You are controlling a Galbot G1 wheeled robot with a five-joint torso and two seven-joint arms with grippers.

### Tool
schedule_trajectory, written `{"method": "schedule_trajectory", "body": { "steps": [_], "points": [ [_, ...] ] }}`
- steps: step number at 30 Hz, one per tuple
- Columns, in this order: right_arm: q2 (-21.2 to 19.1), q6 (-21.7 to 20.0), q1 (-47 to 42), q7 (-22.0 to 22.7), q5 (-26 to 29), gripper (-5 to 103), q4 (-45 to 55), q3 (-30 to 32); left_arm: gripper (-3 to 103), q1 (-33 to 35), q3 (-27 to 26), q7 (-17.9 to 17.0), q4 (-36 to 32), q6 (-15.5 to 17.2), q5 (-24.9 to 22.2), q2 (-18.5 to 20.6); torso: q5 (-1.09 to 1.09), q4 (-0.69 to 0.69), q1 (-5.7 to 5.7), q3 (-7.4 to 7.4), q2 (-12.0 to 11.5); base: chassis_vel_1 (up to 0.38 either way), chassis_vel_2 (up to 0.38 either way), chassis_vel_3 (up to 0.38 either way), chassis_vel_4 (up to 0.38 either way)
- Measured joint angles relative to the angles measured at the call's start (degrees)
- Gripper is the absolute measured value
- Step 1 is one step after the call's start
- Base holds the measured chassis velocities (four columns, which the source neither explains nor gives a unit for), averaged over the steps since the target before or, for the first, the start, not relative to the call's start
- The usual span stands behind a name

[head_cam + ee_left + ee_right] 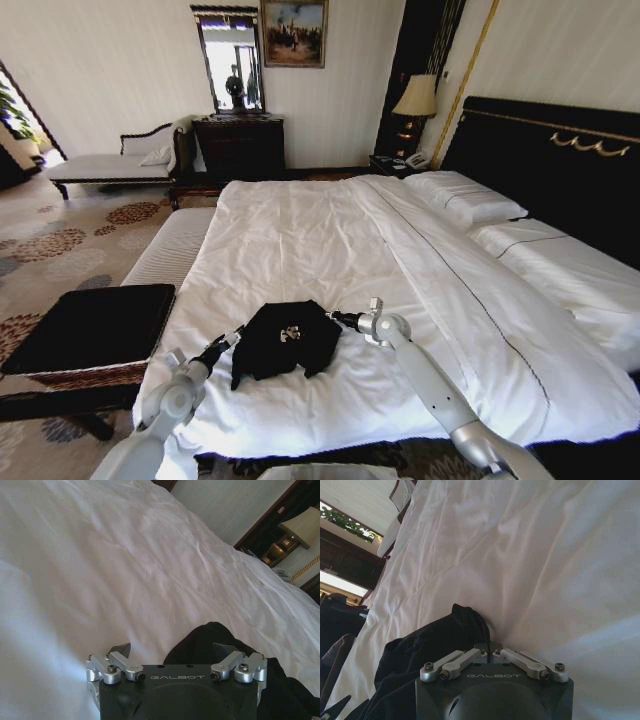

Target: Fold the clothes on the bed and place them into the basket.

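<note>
Both arms reach in from the bed's (300,240) near edge. Left gripper (227,343) sits at the shirt's (285,338) left edge with its fingers (121,650) spread apart and nothing between them; the wrist view shows dark cloth just beside one finger, not clamped. Right gripper (335,318) is at the shirt's right edge, its fingers (485,647) drawn together, apparently pinching a fold of black fabric, though the tips themselves are hidden by the cloth.

The shirt lies bunched near the bed's near edge, toward the left corner, its white lettering facing up. Its outline is irregular, so folding appears begun at most and not finished.

The basket (90,330) stands on a dark wooden bench just beside the bed's left edge, nothing on its black top. Judgement: folding remains to be completed, and transfer to the basket is not yet done.
</note>
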Motion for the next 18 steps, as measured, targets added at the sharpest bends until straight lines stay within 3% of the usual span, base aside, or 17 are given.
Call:
{"method": "schedule_trajectory", "body": {
  "steps": [2,3,11,12,18],
  "points": [
    [0.1,0.0,0.0,0.0,-0.1,1,-0.1,0.0,92,-1.0,0.7,0.0,0.8,0.0,0.0,-0.1,0.0,0.0,0.0,0.0,0.0,0.0,0.0,0.0,0.0],
    [0.4,0.1,0.1,0.0,-0.2,1,-0.4,-0.1,84,-4.1,2.9,-0.1,3.1,0.1,0.4,-0.6,0.0,-0.02,0.0,0.0,0.0,0.0,0.0,0.0,0.0],
    [0.7,0.2,0.6,0.3,-0.3,1,-0.6,0.0,80,-9.3,7.9,-0.3,7.9,0.8,0.5,-0.6,0.01,-0.01,0.0,0.0,0.0,0.0,0.0,0.0,0.0],
    [0.8,0.2,1.1,0.3,-0.3,1,-0.9,0.5,72,-9.4,8.9,-0.1,8.1,1.1,0.6,-0.3,0.01,0.01,0.0,-0.01,0.0,0.0,0.0,0.0,0.0],
    [0.6,0.2,2.0,0.3,-0.3,1,-1.7,0.8,56,-8.9,9.9,0.0,7.9,1.1,1.2,-0.3,0.01,0.01,0.0,-0.01,0.0,0.0,0.0,0.0,0.0]
  ]
}}
